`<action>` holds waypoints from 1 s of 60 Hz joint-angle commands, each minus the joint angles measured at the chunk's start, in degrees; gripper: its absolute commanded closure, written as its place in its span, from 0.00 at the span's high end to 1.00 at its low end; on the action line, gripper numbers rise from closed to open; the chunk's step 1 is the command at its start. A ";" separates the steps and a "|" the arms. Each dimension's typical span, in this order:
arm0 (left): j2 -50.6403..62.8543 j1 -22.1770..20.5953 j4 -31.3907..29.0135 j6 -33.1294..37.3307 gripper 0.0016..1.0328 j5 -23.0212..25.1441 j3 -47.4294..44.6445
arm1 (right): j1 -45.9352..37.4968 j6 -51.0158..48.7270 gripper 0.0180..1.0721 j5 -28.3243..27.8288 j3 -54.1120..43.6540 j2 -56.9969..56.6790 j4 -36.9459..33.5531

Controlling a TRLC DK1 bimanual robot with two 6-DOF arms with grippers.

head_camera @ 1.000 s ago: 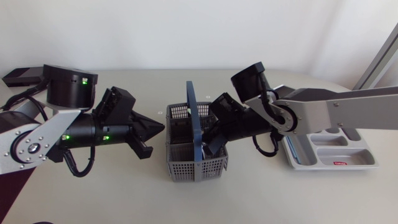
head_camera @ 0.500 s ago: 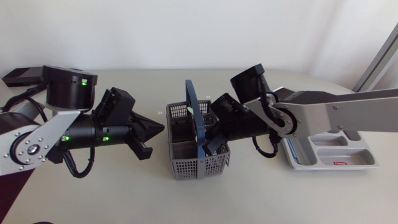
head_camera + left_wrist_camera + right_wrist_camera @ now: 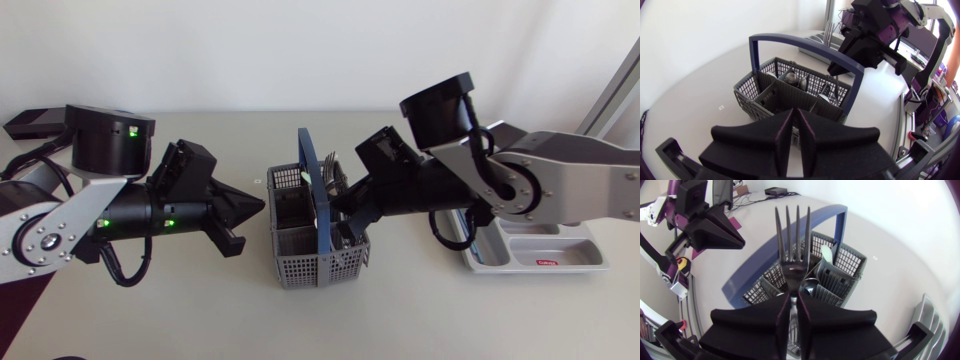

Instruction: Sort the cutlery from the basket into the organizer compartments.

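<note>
The grey cutlery basket (image 3: 300, 262) with a blue handle (image 3: 313, 185) stands mid-table. My right gripper (image 3: 347, 222) hangs over the basket's right half, shut on a silver fork (image 3: 792, 262). The fork's tines point away from the fingers, above the basket (image 3: 840, 267). A spoon (image 3: 792, 78) and other cutlery stay inside the basket (image 3: 771, 94). My left gripper (image 3: 258, 207) is shut and empty, just left of the basket. In the left wrist view its tips (image 3: 796, 118) point at the basket's near wall.
The grey organizer tray (image 3: 532, 248) with several compartments lies at the right, partly under my right arm. It also shows beyond the basket in the left wrist view as the organizer (image 3: 816, 42).
My right gripper has shut on the fork and risen with it, so the tines now stand above the basket. The left arm has kept still.
</note>
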 commanded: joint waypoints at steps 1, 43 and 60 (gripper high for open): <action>-0.95 -0.58 0.06 -0.80 0.10 0.25 -1.24 | -0.69 2.13 0.09 -1.86 -0.95 -3.72 -1.38; -1.57 -1.46 -0.38 -0.80 0.10 0.25 -1.32 | -19.50 0.81 0.09 -6.87 3.18 -19.63 -10.61; -1.83 -1.55 -0.56 -0.80 0.10 0.25 -1.15 | -36.90 -6.40 0.09 -8.01 5.20 -14.36 -10.96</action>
